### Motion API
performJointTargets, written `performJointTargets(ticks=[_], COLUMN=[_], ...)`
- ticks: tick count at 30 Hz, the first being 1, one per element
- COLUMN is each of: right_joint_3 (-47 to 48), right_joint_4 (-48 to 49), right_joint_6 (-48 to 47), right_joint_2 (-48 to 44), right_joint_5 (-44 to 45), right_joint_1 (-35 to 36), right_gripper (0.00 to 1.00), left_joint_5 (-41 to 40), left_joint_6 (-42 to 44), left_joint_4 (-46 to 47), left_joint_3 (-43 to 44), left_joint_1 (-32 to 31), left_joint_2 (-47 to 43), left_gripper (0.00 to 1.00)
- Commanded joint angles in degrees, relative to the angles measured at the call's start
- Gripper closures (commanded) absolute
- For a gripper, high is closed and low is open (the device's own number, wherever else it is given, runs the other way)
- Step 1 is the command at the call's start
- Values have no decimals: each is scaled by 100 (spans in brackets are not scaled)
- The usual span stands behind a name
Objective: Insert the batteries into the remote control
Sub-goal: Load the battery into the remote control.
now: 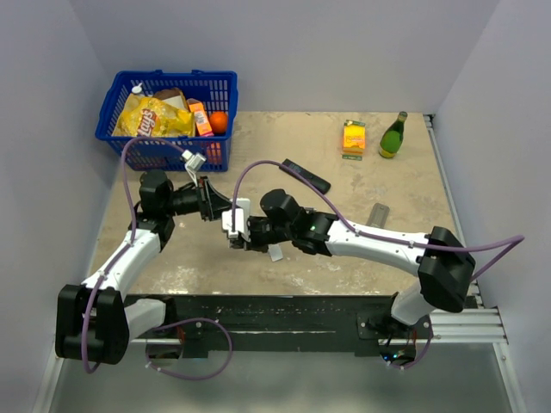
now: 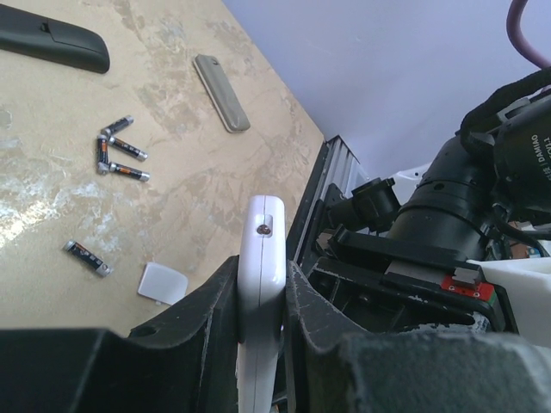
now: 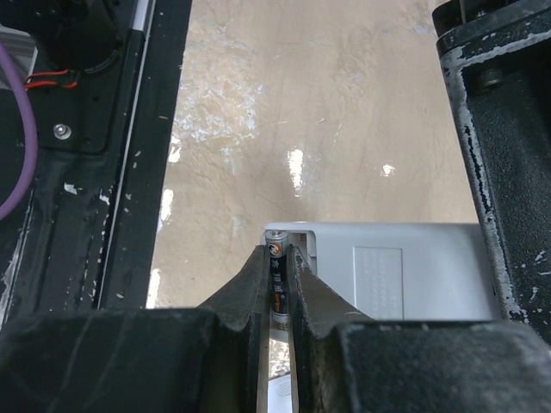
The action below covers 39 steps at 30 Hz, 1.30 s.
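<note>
**One battery pinched, one white remote held up to meet it**

The left gripper (image 2: pixel 263 280) is clamped tight on the single white remote (image 2: pixel 263 228). It holds the remote on edge above the table (image 1: pixel 387 258), with one finger pressed to each flat face. The right gripper (image 3: pixel 275 255) is closed almost fully, its jaws pinching one held battery (image 3: pixel 276 292) lengthwise. In the right wrist view that battery's tip sits at the 9 o'clock end of the white remote. Whether it has entered the compartment cannot be told. From above, the two grippers meet a little toward 9 o'clock from the table's middle.

The left wrist view shows more batteries lying on the table. A battery cluster (image 2: pixel 120 153) of what look like four, touching or crossing, lies at 10 o'clock in the frame. One lone battery (image 2: pixel 87 257) lies at 9 o'clock, apart from the cluster. Just beside the lone one, toward 4 o'clock, is one small white cover (image 2: pixel 163 283).

From above, one black remote (image 1: pixel 306 175) lies at 2 o'clock from the grippers. One grey slab (image 1: pixel 377 213) lies at 3 o'clock from them. One blue basket (image 1: pixel 168 107) of groceries fills the table's 10 o'clock corner. One orange box (image 1: pixel 354 136) and one green bottle (image 1: pixel 393 135) stand near each other at 2 o'clock.
</note>
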Motion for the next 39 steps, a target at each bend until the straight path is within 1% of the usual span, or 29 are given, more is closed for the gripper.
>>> performJointTargets(ticks=[1,6,14,16,21,30,34,39], right_joint_3=[131,227,289,333,429,623,571,667], right_joint_4=[-422,-624,-905,-1002,-1151,-1327,-1204,-1239], right_joint_6=[-113,-148,-192,-192,-183,-236,-210,-262], right_joint_2=[175,324,430,474,588,808,791,870], right_joint_5=[487,812,1085,1146,1348,1691,1648,1560], right_joint_1=[20,29,37,46,64,213,248,371], right_gripper=[100,100,100,100,100,100,100,100], left_joint_5=[141,89,-8,-69,-482,-834,-957,-1159], left_joint_6=[-498,-551,-525,-429,194,284,152,-181], left_joint_4=[407,442,354,240,-647,-999,-930,-569], left_joint_3=[92,92,110,145,373,443,374,171], left_joint_1=[-2,7,59,59,59,59,50,42], left_joint_2=[-59,-68,-76,-76,-199,-287,-322,-428], left_gripper=[100,100,100,100,100,100,100,100])
